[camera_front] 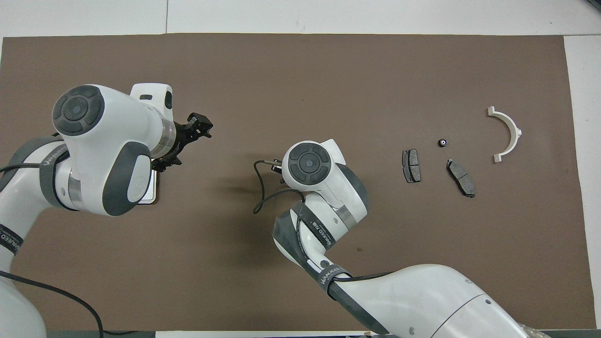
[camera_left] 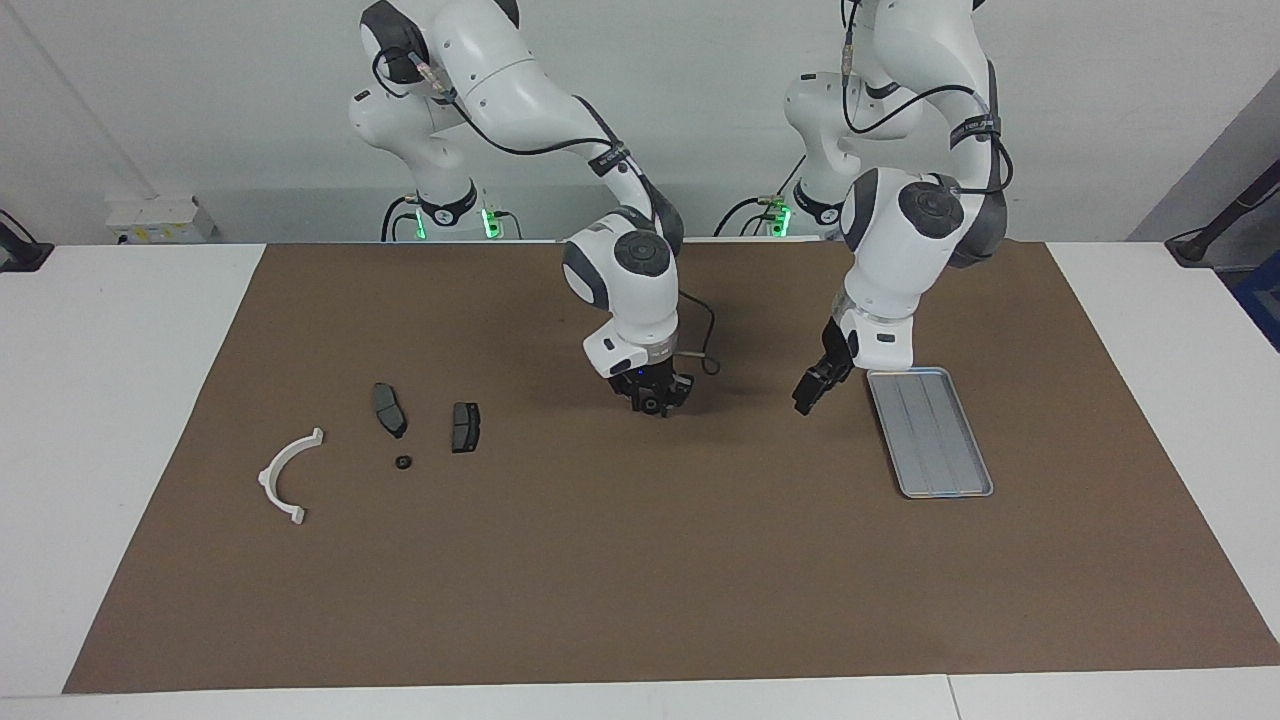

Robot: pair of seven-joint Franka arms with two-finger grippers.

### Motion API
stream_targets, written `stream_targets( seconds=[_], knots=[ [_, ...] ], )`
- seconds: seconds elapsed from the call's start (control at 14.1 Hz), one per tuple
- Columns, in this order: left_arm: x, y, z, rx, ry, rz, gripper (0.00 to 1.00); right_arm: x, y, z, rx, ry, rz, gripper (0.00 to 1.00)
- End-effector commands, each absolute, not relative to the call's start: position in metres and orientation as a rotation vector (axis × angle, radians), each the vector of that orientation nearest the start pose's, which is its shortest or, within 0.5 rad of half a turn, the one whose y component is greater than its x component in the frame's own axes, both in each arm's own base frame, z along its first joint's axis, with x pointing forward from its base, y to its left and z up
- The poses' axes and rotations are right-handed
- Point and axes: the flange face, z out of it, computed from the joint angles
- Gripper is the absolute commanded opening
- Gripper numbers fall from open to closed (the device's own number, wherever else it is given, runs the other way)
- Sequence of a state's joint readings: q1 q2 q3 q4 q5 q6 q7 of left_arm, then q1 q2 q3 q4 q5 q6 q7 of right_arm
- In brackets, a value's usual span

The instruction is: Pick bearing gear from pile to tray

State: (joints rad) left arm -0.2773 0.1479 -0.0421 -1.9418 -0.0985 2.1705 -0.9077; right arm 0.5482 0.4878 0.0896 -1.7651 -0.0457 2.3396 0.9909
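Note:
My right gripper [camera_left: 652, 398] is down at the mat in the middle of the table. A small dark round piece, the bearing gear [camera_left: 650, 405], shows at its tip; whether it is gripped or resting on the mat I cannot tell. From overhead the right wrist hides both. The pile lies toward the right arm's end: a white arc bracket [camera_left: 285, 478] [camera_front: 508, 134], two brake pads [camera_left: 388, 408] [camera_left: 465, 426] and one more black round piece [camera_left: 402, 462] [camera_front: 442, 142]. The tray [camera_left: 930, 430] lies toward the left arm's end. My left gripper [camera_left: 812, 388] [camera_front: 183, 143] hangs open and empty over the mat beside the tray.
A brown mat [camera_left: 640, 580] covers most of the white table. From overhead the left arm hides nearly all of the tray, leaving only a corner [camera_front: 149, 195]. A loose black cable [camera_left: 708, 345] loops off the right wrist.

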Motion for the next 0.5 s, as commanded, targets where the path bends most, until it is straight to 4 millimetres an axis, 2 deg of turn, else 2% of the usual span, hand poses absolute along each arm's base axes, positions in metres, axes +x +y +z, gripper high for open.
stream_targets(
  seconds=[0.0, 0.07, 0.14, 0.28, 0.42],
  knots=[
    [0.570, -0.194, 0.412, -3.101, -1.007, -0.038, 1.00, 0.570, 0.373, 0.328, -3.016, 0.534, -0.121, 0.81],
    [0.570, -0.201, 0.412, -3.106, -0.998, -0.038, 1.00, 0.583, 0.357, 0.342, -3.021, 0.507, -0.132, 0.81],
    [0.571, -0.208, 0.407, -3.105, -0.986, -0.023, 1.00, 0.597, 0.330, 0.354, -3.025, 0.474, -0.150, 0.81],
    [0.574, -0.245, 0.401, -3.114, -0.955, 0.003, 1.00, 0.622, 0.271, 0.375, -3.045, 0.359, -0.167, 0.81],
    [0.588, -0.279, 0.393, -3.097, -0.977, 0.031, 1.00, 0.642, 0.209, 0.392, -3.066, 0.253, -0.183, 0.81]
  ],
)
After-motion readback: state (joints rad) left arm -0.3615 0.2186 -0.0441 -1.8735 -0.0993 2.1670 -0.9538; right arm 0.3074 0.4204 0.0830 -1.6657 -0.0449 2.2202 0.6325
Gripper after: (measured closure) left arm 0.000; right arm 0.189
